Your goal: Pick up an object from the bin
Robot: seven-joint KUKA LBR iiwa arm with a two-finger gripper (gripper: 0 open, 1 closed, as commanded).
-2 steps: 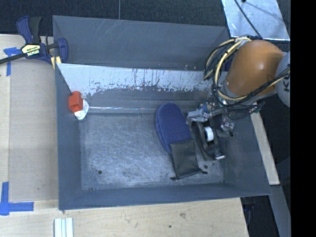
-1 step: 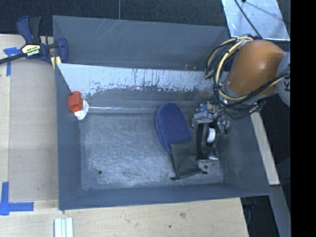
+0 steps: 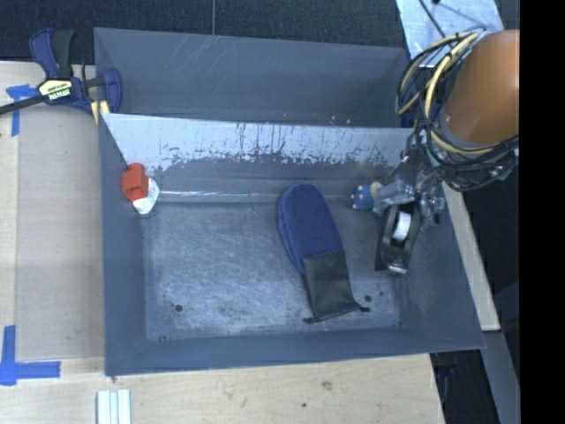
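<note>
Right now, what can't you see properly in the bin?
Camera view: little blue bit beside the gripper, too small; loose or the robot's, unclear.
Camera view: red and white thing in the left corner, too small to name.
Camera view: blue oval thing and dark flat piece, joined or separate, unclear.

Grey bin (image 3: 212,268): blue oval pad (image 3: 307,219) touching dark slab (image 3: 328,288) mid-floor; red-white piece (image 3: 137,186) far-left corner.
</note>
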